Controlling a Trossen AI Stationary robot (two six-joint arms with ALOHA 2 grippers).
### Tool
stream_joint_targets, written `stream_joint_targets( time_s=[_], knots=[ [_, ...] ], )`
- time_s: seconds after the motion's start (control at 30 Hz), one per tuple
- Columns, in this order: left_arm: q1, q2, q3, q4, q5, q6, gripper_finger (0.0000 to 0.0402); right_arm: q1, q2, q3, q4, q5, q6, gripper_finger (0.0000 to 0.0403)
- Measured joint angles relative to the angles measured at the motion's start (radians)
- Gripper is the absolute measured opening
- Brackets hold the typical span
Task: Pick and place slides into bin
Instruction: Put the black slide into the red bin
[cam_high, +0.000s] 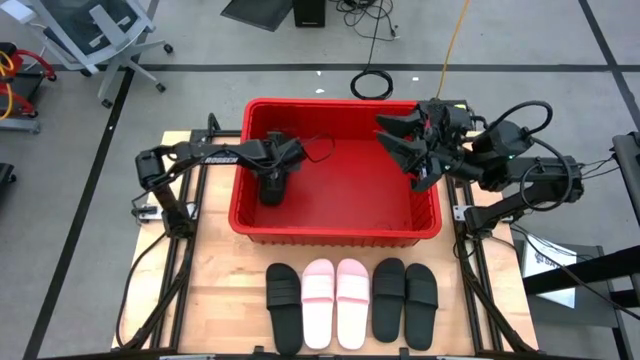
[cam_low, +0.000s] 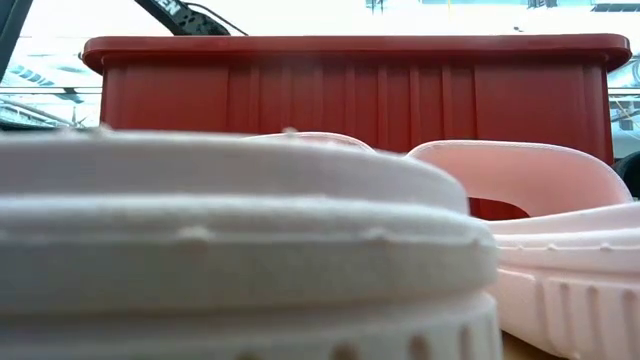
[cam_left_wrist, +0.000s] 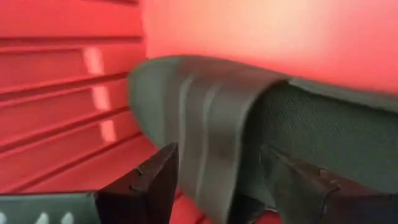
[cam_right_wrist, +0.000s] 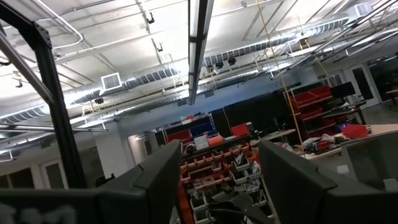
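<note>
The red bin (cam_high: 335, 226) sits mid-table; 5 slides (cam_high: 350, 302), 3 black and 2 pink, line the table's (cam_high: 215, 290) near edge. Inside the bin, the left gripper (cam_high: 271, 192) has let go of a black slide (cam_left_wrist: 205, 143). The right gripper (cam_high: 405, 143), fingers spread and empty, tilts up over the bin's right side. Snagging the strap could drag the slide back out.
</note>
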Motion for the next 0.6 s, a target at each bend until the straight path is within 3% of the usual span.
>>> stream_joint_targets(
  time_s=[0.27, 0.6],
  knots=[
    [-0.061, -0.109, 0.000, -0.034, -0.038, -0.090, 0.0225, 0.002, 0.003, -0.039, 0.029, 0.000, 0.050, 0.0205],
    [-0.182, -0.285, 0.002, -0.145, -0.069, -0.310, 0.0225, 0.022, 0.003, -0.082, 0.104, 0.000, 0.026, 0.0205]
  ],
)
